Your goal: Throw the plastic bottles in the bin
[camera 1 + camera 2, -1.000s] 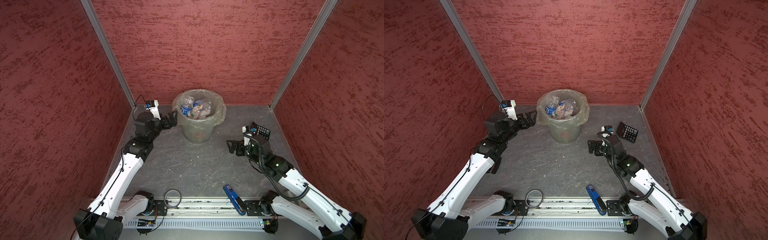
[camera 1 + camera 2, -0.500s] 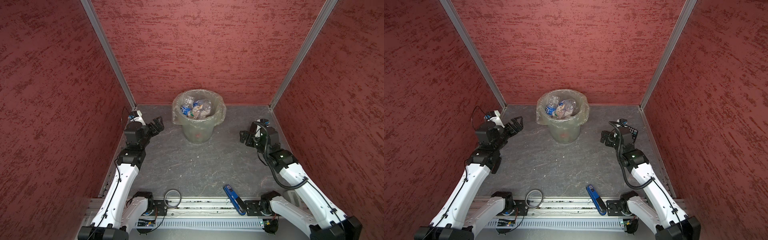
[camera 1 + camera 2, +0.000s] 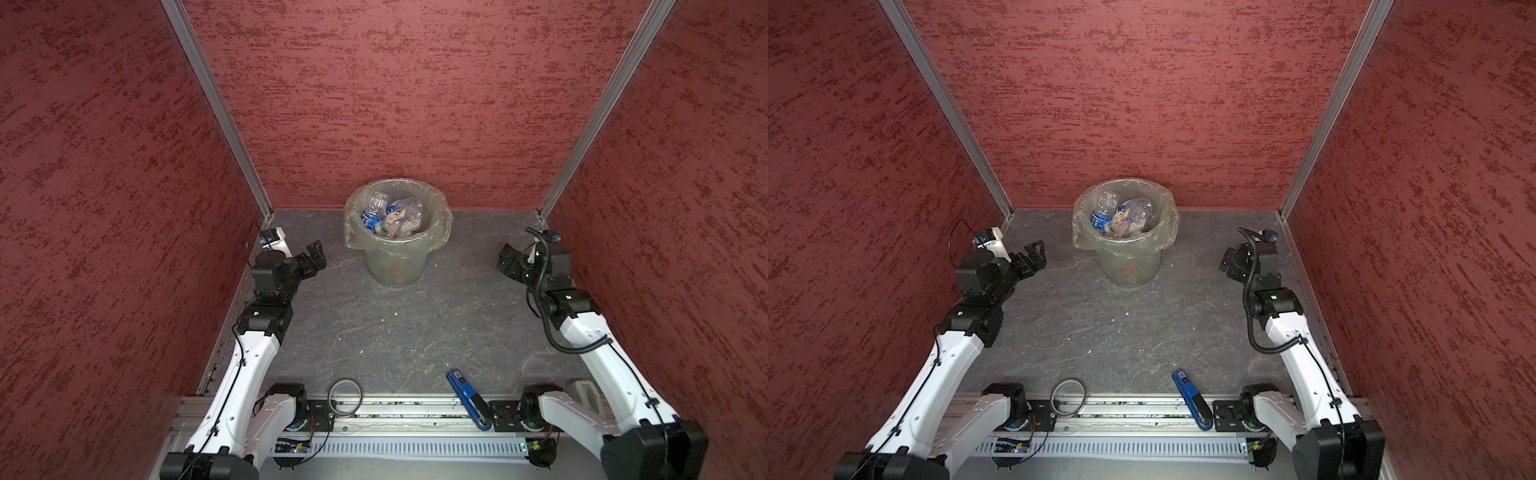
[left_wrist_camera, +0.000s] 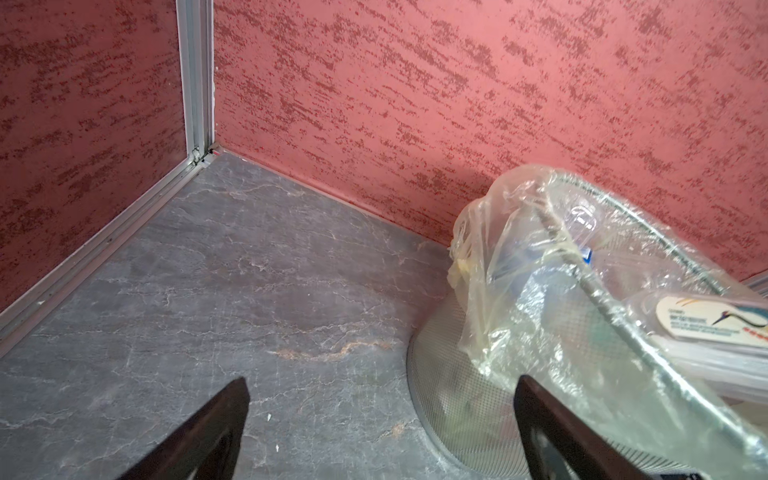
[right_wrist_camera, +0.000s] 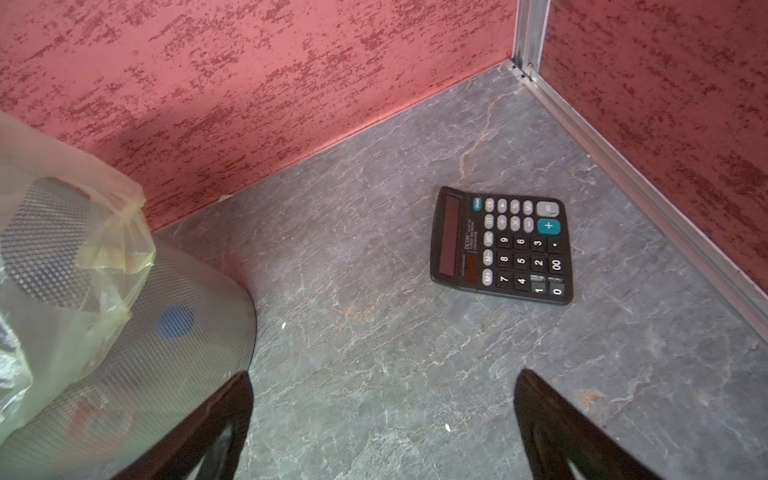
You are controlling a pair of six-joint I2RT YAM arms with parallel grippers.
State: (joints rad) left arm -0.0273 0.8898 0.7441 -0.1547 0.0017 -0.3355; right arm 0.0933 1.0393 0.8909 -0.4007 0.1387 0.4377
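Plastic bottles point(image 3: 392, 214) are piled in the bin point(image 3: 395, 266) at mid back wall; I see none on the floor, so I'd call it done. Left gripper point(image 3: 316, 255) and right gripper point(image 5: 384, 374) are spread wide and empty, flanking the bin without touching, probably to clear its mouth. Middle floor is open. Calculator point(image 5: 503, 245) sits by the right back corner, blue tool point(image 3: 467, 399) at the front rail.

The desk point(image 3: 395, 332) lies open across its middle. The bin point(image 3: 395, 266) blocks the back centre. A calculator point(image 5: 503, 245) lies near the back right corner, a blue tool point(image 3: 467, 399) at the front edge.
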